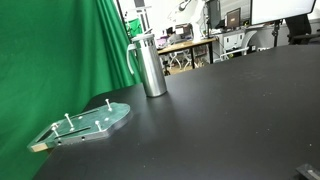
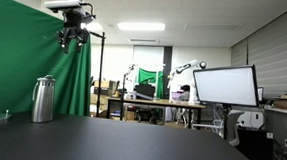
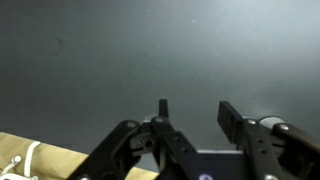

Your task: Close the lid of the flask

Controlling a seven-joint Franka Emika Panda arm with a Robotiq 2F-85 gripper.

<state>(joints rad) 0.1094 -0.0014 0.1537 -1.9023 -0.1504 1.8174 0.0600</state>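
The flask point(image 1: 150, 66) is a tall brushed-steel cylinder with a side handle, standing upright on the black table near the green curtain; it also shows in an exterior view point(image 2: 44, 99). Its lid point(image 1: 146, 38) sits on top as a grey-silver cap point(image 2: 45, 79). My gripper point(image 2: 74, 38) hangs in the air, a little to the side of the flask. In the wrist view the gripper point(image 3: 193, 110) is open and empty, with only dark table surface between the fingers. The flask is partly in the wrist view.
A flat silver-grey board with pegs point(image 1: 88, 124) lies on the black table point(image 1: 220, 120) in front of the flask. A green curtain point(image 1: 60, 60) hangs behind. Desks, monitors point(image 2: 223, 85) and other robot arms stand in the background.
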